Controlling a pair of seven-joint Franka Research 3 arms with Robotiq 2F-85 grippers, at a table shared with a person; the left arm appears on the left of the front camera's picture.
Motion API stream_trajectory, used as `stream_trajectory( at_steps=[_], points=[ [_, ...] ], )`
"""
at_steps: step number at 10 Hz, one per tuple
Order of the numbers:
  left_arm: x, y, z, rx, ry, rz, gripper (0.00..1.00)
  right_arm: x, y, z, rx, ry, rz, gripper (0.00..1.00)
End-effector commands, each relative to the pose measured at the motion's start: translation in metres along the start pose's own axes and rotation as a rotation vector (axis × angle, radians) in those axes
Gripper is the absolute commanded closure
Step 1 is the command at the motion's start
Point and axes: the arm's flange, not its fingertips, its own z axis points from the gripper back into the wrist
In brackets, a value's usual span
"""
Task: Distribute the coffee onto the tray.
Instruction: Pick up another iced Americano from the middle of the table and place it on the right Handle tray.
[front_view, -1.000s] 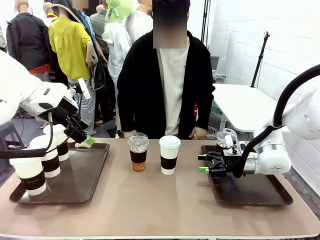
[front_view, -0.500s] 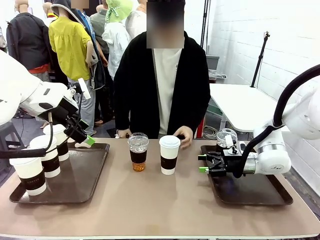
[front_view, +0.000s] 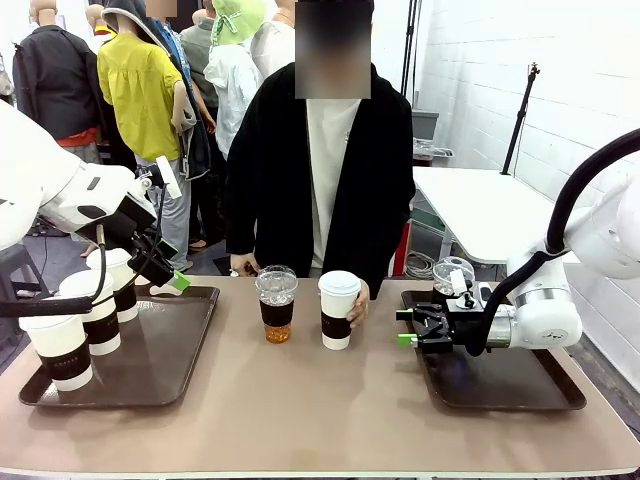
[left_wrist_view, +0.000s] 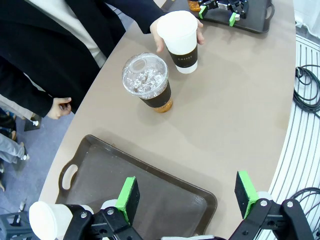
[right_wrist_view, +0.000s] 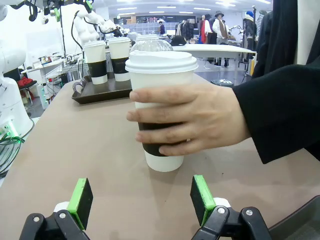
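At the middle of the bench (front_view: 300, 400) stands a white cup (front_view: 339, 290) with a dark sleeve, and the person's hand (front_view: 358, 302) is wrapped around it. Just beside it, on the robot's left, stands a dome cup (front_view: 276, 305) of amber drink that nobody touches. Both are between the two trays and on neither. The right tray (front_view: 500, 385) carries one more clear cup (front_view: 453, 275) at its far end. The left tray (front_view: 150, 360) carries three sleeved cups (front_view: 95, 310) along its left side.

The right claw (front_view: 404, 327) hangs low over the inner edge of the right tray. Its jaws are wide with nothing between them, and it points at the white cup. The left claw (left_wrist_view: 187, 194) hovers over the far edge of the left tray, also wide and empty.

I judge the step to be the pick-up of the white cup by the right arm, not yet begun. The next move asks both claws to stay still while the person has hold of the white cup. Then the right claw should close gently, because a paper cup dents, and carry the cup upright to the left tray.
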Motion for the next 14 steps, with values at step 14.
stream_trajectory(
  at_steps=[14],
  points=[
    [-0.0024,0.0025,-0.0002,-0.019,-0.011,-0.011,0.00,0.0005,0.0002,-0.0011,0.001,0.000,0.001,0.00]
  ],
)
